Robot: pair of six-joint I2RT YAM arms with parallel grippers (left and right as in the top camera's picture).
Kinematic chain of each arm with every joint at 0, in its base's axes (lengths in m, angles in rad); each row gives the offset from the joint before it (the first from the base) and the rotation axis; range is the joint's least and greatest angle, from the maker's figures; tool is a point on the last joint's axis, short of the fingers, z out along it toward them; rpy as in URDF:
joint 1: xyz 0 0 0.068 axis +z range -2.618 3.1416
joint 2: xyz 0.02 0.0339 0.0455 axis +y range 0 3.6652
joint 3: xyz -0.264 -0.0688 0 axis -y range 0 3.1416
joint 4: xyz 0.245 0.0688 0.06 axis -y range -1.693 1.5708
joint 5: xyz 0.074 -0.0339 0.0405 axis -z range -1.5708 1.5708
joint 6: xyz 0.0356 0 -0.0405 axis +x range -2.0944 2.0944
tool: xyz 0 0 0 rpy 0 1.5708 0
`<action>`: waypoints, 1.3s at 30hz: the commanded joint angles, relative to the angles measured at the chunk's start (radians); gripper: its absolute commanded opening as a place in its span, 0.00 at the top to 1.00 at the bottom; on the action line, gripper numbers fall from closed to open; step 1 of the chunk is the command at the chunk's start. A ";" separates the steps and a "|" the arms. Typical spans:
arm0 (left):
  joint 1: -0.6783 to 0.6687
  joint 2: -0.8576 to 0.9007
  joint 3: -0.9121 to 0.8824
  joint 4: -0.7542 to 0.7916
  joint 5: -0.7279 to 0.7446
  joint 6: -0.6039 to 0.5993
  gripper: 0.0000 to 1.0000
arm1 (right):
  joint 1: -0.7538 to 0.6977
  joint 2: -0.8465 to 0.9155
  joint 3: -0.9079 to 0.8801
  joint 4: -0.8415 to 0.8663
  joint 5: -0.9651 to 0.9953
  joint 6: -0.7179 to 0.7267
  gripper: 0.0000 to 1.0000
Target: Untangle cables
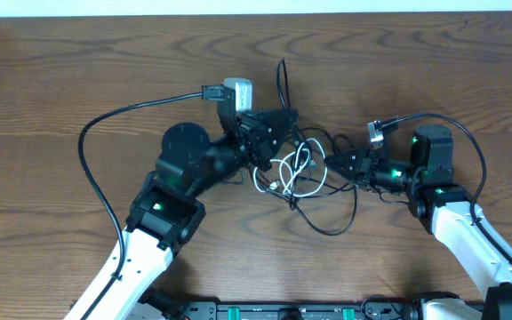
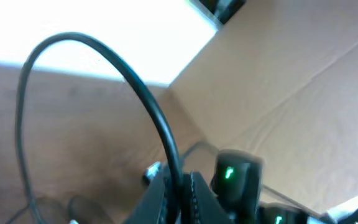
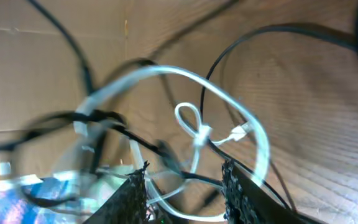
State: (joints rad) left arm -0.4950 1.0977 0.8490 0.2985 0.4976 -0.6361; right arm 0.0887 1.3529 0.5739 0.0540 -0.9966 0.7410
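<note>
The cables (image 1: 296, 173) lie tangled at mid-table. Thin black cords loop around a thin white cord (image 1: 283, 171), and one black loop trails toward the front (image 1: 327, 227). My left gripper (image 1: 283, 117) sits at the tangle's upper left, shut on a black cable (image 2: 166, 134) (image 1: 281, 80) that arcs up and away from the jaws. My right gripper (image 1: 332, 162) is at the tangle's right side. Its fingers (image 3: 135, 196) stand apart, and the white cord (image 3: 253, 134) and a black cord (image 3: 241, 40) run loosely between and in front of them.
My left arm's thick black wire (image 1: 92, 169) sweeps over the table's left half. Cardboard walls rise at the table's sides, and a pale strip (image 1: 238, 7) marks the far edge. The two grippers are close together across the tangle.
</note>
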 commanded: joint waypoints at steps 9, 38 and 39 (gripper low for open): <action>0.113 -0.004 0.024 0.361 -0.018 -0.217 0.92 | 0.005 0.006 0.001 -0.006 -0.010 -0.078 0.58; 0.124 0.013 0.042 0.308 0.020 -0.218 0.92 | 0.214 0.005 0.001 0.551 0.125 0.525 0.57; 0.124 0.013 0.042 0.308 0.035 -0.211 0.92 | 0.214 0.005 0.001 0.580 0.130 0.575 0.58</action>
State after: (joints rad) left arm -0.3756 1.1110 0.8497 0.5972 0.4934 -0.8425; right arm 0.2974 1.3548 0.5728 0.6003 -0.9516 1.0950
